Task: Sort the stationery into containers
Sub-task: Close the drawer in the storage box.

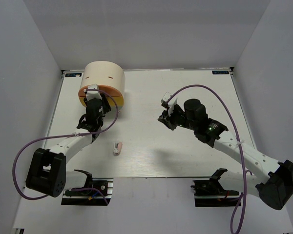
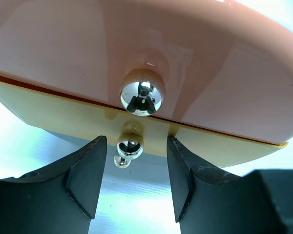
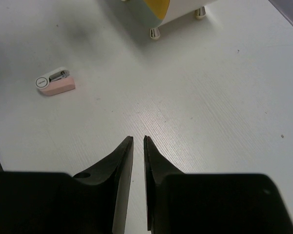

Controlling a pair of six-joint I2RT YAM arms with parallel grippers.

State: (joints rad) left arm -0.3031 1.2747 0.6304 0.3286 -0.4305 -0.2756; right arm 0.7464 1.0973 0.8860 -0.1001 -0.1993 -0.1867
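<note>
Cream box point(image 1: 104, 74) is set at the far-left corner of the table point(image 1: 185, 156), and is cut off in both wrist views. Orange drawer point(image 2: 210, 73) is stacked over yellow drawer point(image 2: 49, 109); contents are hidden. Left gripper point(image 2: 136, 156) is spread wide, with the lower knob point(image 2: 130, 145) framed between the fingers and no contact seen. Right gripper point(image 3: 136, 142) is closed to a thin slit, with nothing held. White-pink piece point(image 3: 55, 84) is lying towards the near edge, left of centre.

My left arm point(image 1: 71, 142) and right arm point(image 1: 253, 158) are white tubes with black joint housings and blocky black bases. A purple cable point(image 1: 15, 165) loops along each. A green light point(image 1: 211, 127) glows on the right forearm. My left gripper point(image 2: 136, 146) and right gripper point(image 3: 136, 141) have matte black wedge fingers, slightly scuffed.
</note>
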